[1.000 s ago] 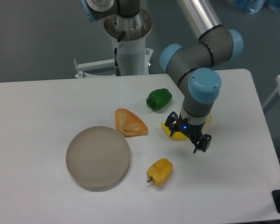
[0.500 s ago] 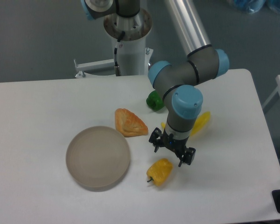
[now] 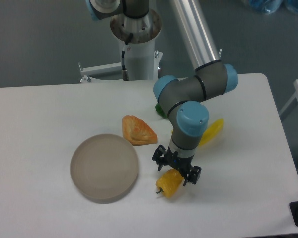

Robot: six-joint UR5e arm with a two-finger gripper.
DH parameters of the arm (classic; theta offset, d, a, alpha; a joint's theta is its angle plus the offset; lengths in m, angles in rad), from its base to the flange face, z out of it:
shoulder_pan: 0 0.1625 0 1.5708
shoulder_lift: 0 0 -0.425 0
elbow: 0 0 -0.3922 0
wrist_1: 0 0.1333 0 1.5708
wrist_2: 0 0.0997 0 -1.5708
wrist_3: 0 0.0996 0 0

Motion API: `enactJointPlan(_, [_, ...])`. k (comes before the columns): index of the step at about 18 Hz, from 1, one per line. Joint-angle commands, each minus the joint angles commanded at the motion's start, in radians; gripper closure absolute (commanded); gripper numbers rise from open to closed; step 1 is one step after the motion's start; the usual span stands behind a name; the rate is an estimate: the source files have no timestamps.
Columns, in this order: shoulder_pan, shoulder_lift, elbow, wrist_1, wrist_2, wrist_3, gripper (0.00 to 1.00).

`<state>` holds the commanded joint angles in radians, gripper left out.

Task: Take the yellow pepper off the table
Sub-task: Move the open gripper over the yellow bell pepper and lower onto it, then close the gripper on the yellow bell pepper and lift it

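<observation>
Resting on the white bench, near and right of the grey disc, the pepper lies under the arm. The pincer, open, straddles its far end; lower squarely, then close across the lumpy body.

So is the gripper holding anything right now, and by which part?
Nothing is held yet. The gripper is open, its fingers straddling the top of the yellow pepper, which lies on the table.
</observation>
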<state>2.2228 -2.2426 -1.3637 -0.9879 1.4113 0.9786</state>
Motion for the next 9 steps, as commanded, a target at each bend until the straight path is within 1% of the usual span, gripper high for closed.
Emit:
enactJointPlan(2, [0.0,-0.011,0.011,0.0,-0.002,0.006,0.0])
enactJointPlan(3, [0.0,-0.012,0.015,0.0,-0.002,0.011,0.13])
enactJointPlan(4, [0.0,-0.012,0.017,-0.001,-0.002,0.015,0.37])
enactJointPlan(6, [0.0,-0.012,0.018,-0.002,-0.002,0.017,0.68])
enactJointPlan(7, [0.001,-0.012,0.026,-0.002,-0.002,0.017,0.76])
enactJointPlan(9, [0.009,-0.006,0.055,-0.011,0.0,0.018,0.76])
